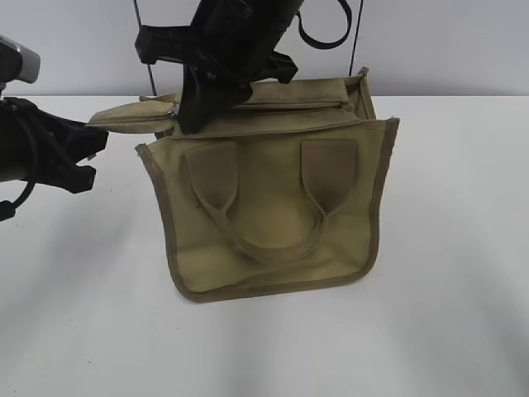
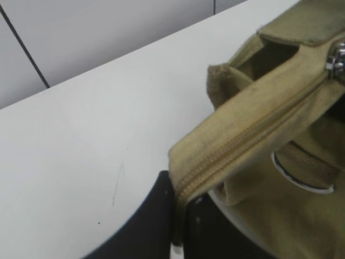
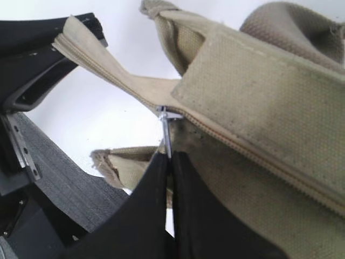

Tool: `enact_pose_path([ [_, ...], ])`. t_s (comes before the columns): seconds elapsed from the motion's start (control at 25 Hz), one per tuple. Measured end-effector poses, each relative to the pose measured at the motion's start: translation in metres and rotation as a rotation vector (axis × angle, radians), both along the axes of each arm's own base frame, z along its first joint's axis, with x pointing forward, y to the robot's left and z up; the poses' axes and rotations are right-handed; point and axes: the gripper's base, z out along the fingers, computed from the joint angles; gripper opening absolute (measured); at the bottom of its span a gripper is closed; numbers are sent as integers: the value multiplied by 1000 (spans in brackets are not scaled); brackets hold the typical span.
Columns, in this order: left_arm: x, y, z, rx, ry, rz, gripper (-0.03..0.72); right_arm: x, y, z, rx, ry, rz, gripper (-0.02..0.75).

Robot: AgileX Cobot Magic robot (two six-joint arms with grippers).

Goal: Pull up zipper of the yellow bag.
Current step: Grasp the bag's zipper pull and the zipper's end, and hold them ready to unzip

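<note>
R claw (image 3: 170, 162) clenched on pull tab (image 3: 165, 129) of zipper (image 3: 259, 156); L claw (image 2: 180, 226) pinching tape end beyond it. Yellow bag (image 1: 273, 207) under R claw, soft, light canvas; I'd keep tape taut, tab slippery.

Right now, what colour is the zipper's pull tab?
Silver metal pull tab, clearest in the right wrist view, pinched by the right gripper.

A white table (image 1: 446, 331) stands before a plain pale wall (image 1: 446, 41).

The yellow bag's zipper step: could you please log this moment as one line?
left gripper: shut on zipper tail end | right gripper: shut on pull tab | yellow bag: upright on table
</note>
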Motion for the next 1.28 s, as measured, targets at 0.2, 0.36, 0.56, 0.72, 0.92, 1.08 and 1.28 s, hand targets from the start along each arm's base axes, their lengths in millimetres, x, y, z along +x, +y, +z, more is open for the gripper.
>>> enact_pose_path([
  [0.2, 0, -1, 1, -9, -10, -9, 0, -2, -3, 5, -28, -25, -4, -15],
  [0.36, 0, -1, 1, -7, -8, -7, 0, -3, -2, 5, -26, -35, 27, -15],
  [0.56, 0, 0, 0, 5, 4, 4, 0, -7, 1, 9, 28, -13, 73, -15],
  [0.72, -2, 1, 3, 4, -8, 7, 0, -8, -1, 14, 31, -4, 39, -15],
  [0.92, -2, 1, 6, -1, -19, 5, 0, -10, -1, 18, 48, 67, -73, -15],
  [1.08, -2, 1, 6, 2, -16, 7, 0, -11, 0, 19, 74, 120, -129, -15],
  [1.28, -2, 1, 6, 2, -16, 8, 0, -12, -1, 23, 83, 134, -156, -15],
])
